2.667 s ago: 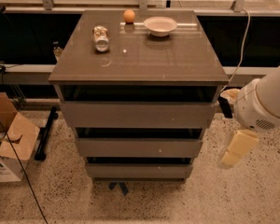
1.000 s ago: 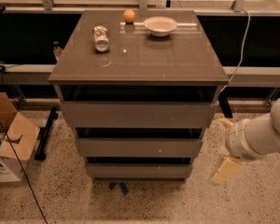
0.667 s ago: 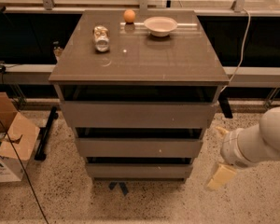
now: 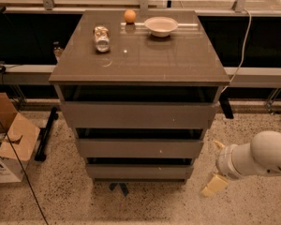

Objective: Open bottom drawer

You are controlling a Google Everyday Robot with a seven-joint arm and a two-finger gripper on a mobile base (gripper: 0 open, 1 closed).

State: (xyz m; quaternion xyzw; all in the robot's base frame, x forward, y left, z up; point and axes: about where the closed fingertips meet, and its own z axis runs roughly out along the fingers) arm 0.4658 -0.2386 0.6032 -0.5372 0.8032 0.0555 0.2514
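Hovering near the speckled floor (image 4: 150,205), right of the closed, slim grey-brown bottom drawer (image 4: 139,171), the cream two-finger hand (image 4: 216,166) is spread, touching nothing.

Three drawers (image 4: 139,148), one bowl (image 4: 161,26), one hand (image 4: 217,168) low right

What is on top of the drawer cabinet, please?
A tipped can, an orange and a white bowl. The shut bottom drawer hides its contents; the gripper hangs low beside it.

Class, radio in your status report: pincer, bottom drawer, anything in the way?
Pincer open, low, right of bottom drawer, not touching. Drawer shut. Nothing seen between them.
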